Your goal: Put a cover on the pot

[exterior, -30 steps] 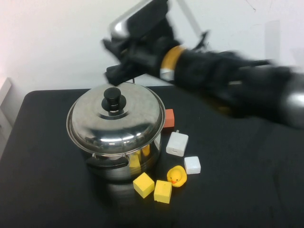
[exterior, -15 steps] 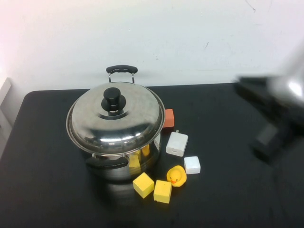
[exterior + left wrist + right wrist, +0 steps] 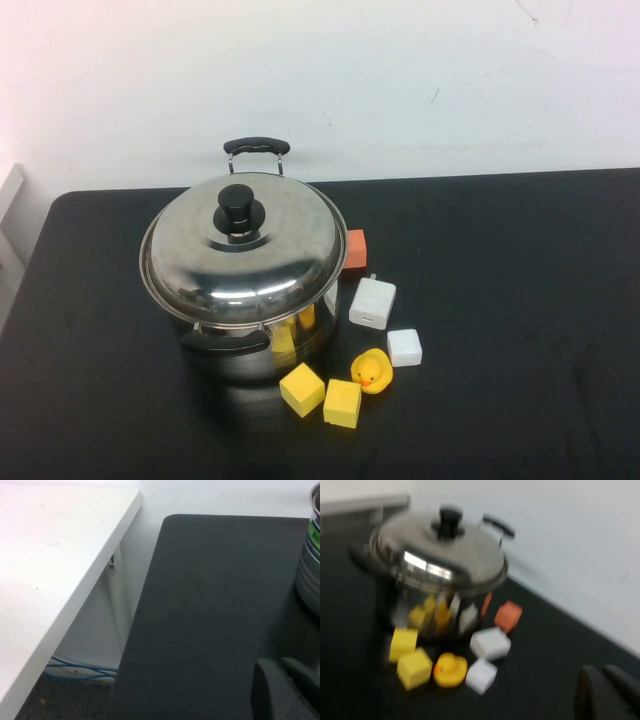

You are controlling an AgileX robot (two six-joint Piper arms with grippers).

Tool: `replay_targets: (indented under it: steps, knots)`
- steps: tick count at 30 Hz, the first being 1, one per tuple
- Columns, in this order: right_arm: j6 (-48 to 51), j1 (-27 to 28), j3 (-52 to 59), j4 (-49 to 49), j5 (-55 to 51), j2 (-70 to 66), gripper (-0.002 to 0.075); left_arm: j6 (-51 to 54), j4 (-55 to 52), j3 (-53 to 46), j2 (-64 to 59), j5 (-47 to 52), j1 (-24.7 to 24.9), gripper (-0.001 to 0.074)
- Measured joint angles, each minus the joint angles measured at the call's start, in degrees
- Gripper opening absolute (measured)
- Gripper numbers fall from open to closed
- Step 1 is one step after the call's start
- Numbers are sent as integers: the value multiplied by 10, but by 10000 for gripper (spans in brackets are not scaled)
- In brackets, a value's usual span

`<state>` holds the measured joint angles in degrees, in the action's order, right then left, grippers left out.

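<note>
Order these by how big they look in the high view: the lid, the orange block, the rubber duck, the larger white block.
1. Lid, by far the largest; it sits on the pot.
2. Larger white block.
3. Rubber duck.
4. Orange block, partly hidden behind the lid, so its rank is unsure.

Neither gripper shows in the high view; both are back by the table's edges.

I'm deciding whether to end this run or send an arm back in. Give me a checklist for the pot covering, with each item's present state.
1. Lid on the pot: ok, it rests on top, knob up.
2. Lid seated level: ok, it looks level on the rim.
3. Arms away from the pot: ok, none shows in the high view.
4. Left gripper parked near the table's left edge: ok; fingers closed.
5. Right gripper backed off, facing the pot: ok; fingers closed.
6. Yellow duck and yellow blocks outside the pot: ok.
</note>
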<state>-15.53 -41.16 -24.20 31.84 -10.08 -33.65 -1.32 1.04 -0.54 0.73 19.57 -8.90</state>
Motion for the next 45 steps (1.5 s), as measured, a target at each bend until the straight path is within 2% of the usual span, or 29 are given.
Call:
replay_targets:
  steps: [4,8,10,14,18,21,26,30,34,45]
  knots:
    - [82,26,70,-95,7,59,0,0,0,0,0,0,0,-1]
    - [216,90,144,-212,53,132,0,0,0,0,0,0,0,-1]
    - [264,134,171,-259,59,173,0,0,0,0,0,0,0,-1]
    - [323,259,224,-318,64,244,0,0,0,0,0,0,0,-1]
    - [339,384,256,-357,57,295,0,0,0,0,0,0,0,-1]
    - [341,441,257,-371,21,322,0,0,0,0,0,0,0,-1]
    - [339,462,257,-376,-60,343,0,0,0,0,0,0,0,-1]
    - [289,464,255,-346,-91,344,-1,0,0,0,0,0,0,-1]
    - [257,464,252,-318,-100,344,-1,0,0,0,0,0,0,-1]
    - [285,464,252,-311,-101,344,-1,0,0,0,0,0,0,-1]
